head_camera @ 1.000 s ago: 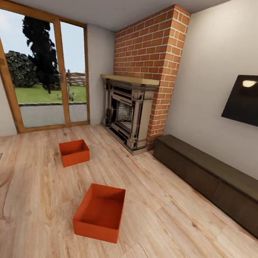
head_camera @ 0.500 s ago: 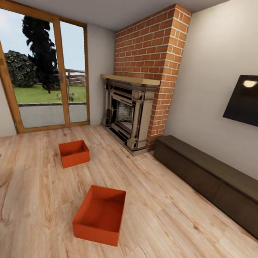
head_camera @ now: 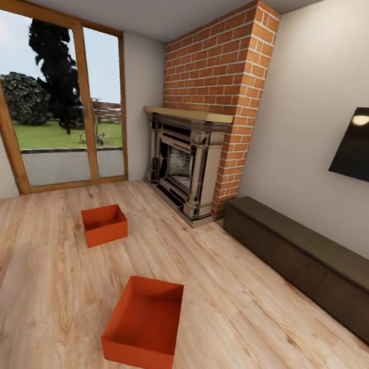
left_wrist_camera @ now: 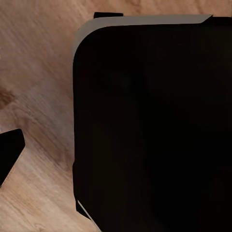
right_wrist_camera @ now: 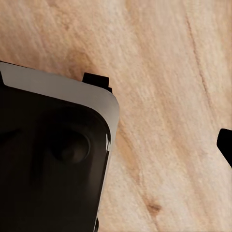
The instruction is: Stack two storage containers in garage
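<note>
Wood floor (head_camera: 54, 284), two storage containers (head_camera: 144, 322) (apart)

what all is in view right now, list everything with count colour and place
storage containers: 2, orange-red, on the wood floor; near one by the lower edge, far one toward the glass door
fireplace: 1, grey-brown, at the foot of the red brick chimney
glass door: 1, wood-framed, far wall at left
tv: 1, black, on the right wall
low cabinet: 1, dark brown, along the right wall
floor: light wood planks
robot base: black with a grey rim, in both wrist views above the planks
</note>
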`<state>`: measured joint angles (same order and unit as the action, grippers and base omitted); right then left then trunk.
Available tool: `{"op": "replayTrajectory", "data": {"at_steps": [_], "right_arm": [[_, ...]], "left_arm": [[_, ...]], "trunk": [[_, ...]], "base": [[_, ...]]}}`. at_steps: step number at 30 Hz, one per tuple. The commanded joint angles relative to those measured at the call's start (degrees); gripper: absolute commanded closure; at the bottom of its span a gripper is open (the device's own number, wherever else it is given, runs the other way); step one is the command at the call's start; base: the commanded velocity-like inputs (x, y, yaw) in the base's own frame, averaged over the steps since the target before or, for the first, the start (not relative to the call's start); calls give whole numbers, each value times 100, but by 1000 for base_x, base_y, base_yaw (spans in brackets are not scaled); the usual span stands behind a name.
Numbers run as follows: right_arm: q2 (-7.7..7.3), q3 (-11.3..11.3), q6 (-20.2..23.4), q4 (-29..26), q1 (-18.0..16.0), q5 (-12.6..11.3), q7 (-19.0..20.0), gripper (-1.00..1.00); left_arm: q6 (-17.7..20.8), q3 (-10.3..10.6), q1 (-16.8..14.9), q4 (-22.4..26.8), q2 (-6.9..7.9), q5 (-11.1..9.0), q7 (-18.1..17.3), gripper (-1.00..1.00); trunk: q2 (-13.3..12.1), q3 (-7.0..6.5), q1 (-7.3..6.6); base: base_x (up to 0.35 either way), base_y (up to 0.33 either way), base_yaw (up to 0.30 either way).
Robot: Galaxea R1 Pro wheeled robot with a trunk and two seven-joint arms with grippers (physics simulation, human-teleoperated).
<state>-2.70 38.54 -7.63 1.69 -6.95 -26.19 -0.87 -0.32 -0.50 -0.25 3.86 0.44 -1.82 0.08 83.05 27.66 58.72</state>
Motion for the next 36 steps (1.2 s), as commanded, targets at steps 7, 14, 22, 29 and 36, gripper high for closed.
{"op": "replayTrajectory", "data": {"at_steps": [7, 14, 22, 29, 36], "right_arm": [[2, 48, -28, 16, -6, -44, -1, -100], [6, 48, -28, 16, -4, -44, -1, -100], [0, 48, -28, 16, -3, -44, -1, -100], [-2, 48, -28, 16, -7, -44, -1, -100], [-2, 48, -28, 16, -4, -44, -1, -100]], "left_arm": [[-3, -5, -2, 1, -7, -20, 1, -100], [-3, -3, -2, 1, -8, -18, 1, -100], [-3, -4, -2, 1, -2, -20, 1, -100], [-3, -4, -2, 1, 0, -20, 1, -100], [-3, -7, -2, 1, 0, -20, 1, -100]], "trunk": [[3, 6, 0], [3, 6, 0], [3, 6, 0], [3, 6, 0], [3, 6, 0]], "base": [[18, 4, -184], [44, 95, -45], [126, 260, -3], [69, 128, 0], [29, 15, 0]]}}
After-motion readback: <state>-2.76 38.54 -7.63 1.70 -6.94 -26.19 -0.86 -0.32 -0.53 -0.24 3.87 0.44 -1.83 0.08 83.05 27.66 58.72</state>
